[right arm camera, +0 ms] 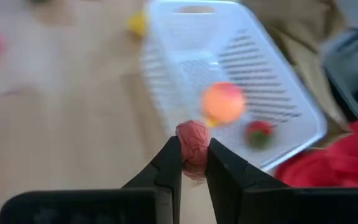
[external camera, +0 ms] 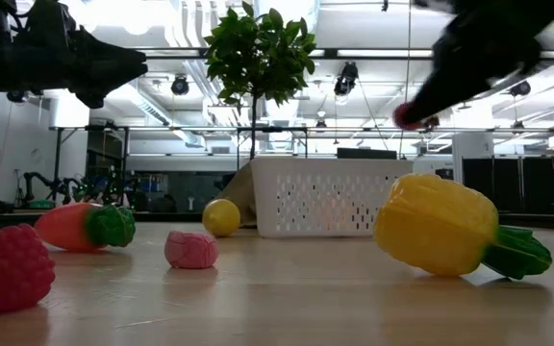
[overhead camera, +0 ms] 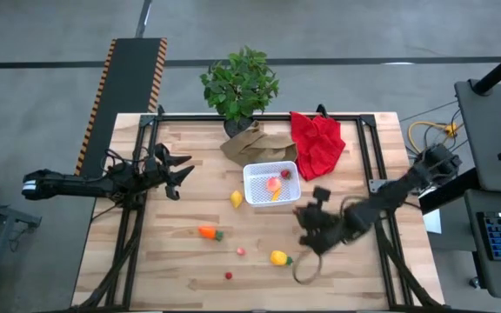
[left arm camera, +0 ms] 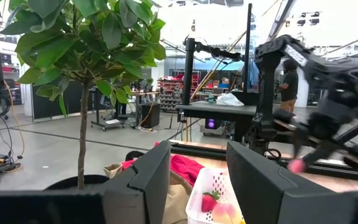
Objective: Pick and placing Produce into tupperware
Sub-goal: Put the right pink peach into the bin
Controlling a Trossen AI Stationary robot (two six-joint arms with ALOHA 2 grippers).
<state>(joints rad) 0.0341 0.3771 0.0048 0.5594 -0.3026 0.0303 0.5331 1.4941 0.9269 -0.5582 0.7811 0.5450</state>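
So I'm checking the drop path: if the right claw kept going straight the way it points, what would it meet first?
Probably the white container. The right claw, shut on a small pink fruit, points at its near rim, with bare tabletop between; depth is hard to judge.

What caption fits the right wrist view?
Right tool pinches a small pink toy fruit above the table, near the white tupperware holding other produce.

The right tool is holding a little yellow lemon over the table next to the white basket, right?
Not quite: the right tool is pinching a small pink, wrinkly toy fruit, not a yellow lemon. It is over the table next to the white basket. The right wrist view shows it.
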